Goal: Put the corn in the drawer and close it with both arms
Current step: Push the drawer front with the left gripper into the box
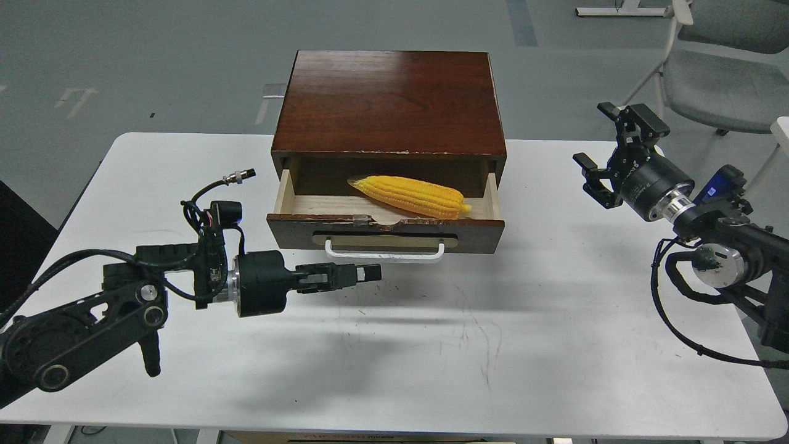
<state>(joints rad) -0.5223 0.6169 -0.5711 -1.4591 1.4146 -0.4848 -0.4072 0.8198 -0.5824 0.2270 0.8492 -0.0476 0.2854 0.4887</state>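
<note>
The yellow corn (410,195) lies inside the open drawer (474,233), which is pulled out of the dark wooden box (388,102). The drawer's white bar handle (384,251) faces me. My left gripper (368,273) hovers well above the table, in front of and slightly below the left half of the drawer front, pointing right. It is seen edge-on, so its fingers cannot be told apart, and it holds nothing. My right gripper (593,134) is open and empty, raised to the right of the box and well apart from it.
The white table (493,345) carries the box at its back middle. A grey chair (721,68) stands beyond the table's far right corner. Loose black cables hang at both wrists.
</note>
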